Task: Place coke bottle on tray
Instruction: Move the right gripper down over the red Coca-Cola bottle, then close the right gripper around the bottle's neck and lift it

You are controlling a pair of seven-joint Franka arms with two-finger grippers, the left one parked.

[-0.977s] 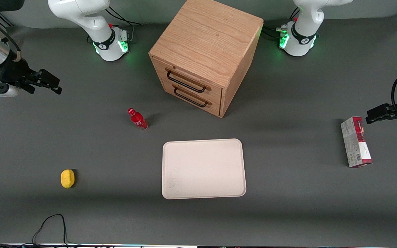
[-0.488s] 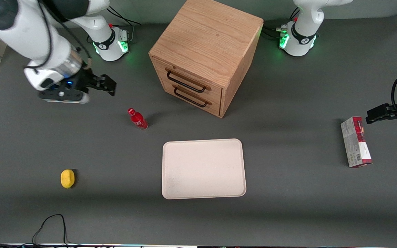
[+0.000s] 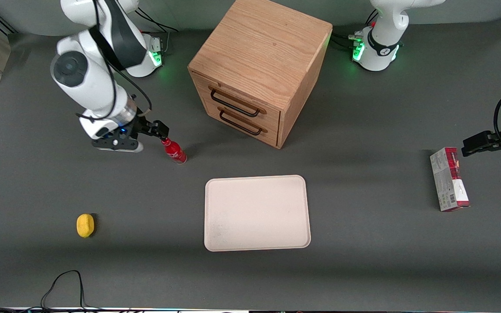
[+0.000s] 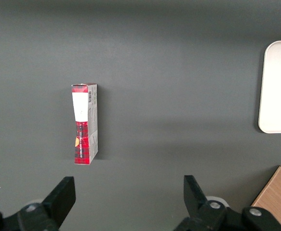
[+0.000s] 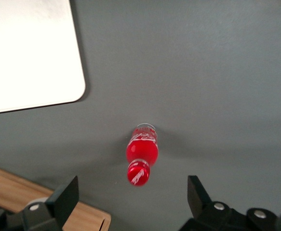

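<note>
A dark grey desk [image 3: 363,269] carried everything. The coke bottle [image 3: 175,151] stood upright on it, apart from the tray [image 3: 257,212], which lay nearer the front camera. The pincer [image 3: 157,129] was still well above the cap, moving towards it, fingers [image 5: 63,199] spread wide either side of the bottle, apparently lined up for a grasp from above. A wooden cabinet [image 3: 259,65] stood nearby.
</note>
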